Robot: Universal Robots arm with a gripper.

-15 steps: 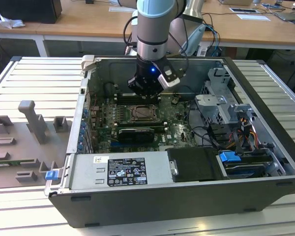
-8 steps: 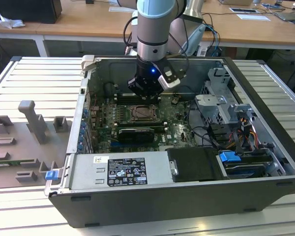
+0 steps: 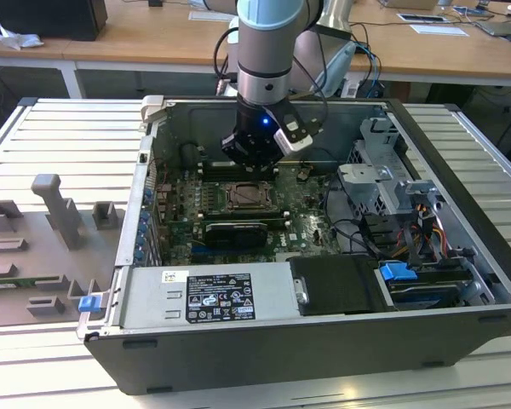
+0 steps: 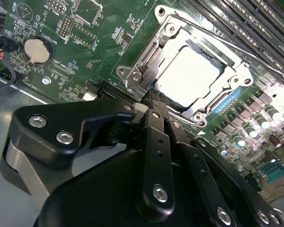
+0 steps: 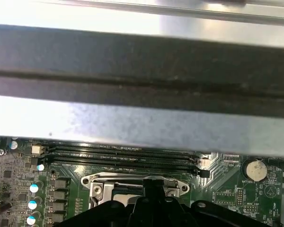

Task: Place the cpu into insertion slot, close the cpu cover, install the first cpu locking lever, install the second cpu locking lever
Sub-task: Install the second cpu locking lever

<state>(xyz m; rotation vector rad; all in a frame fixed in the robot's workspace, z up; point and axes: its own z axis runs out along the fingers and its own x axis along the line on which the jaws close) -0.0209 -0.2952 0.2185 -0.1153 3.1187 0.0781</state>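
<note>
The cpu lies flat in the insertion slot, its pale silver face up. The silvery cpu cover lies down around it, and the face shows through the cover's window. A thin metal lever runs along the socket side nearest my fingers. My gripper is shut, its black fingertips together at the socket's edge with nothing visible between them. In the exterior view the gripper hangs just above the socket, inside the open computer case. The first wrist view has the gripper against the socket frame.
Long black memory slots flank the socket. A black graphics card lies just in front of it, then the power supply. A drive cage and cables fill the exterior view's right. The case wall stands close behind.
</note>
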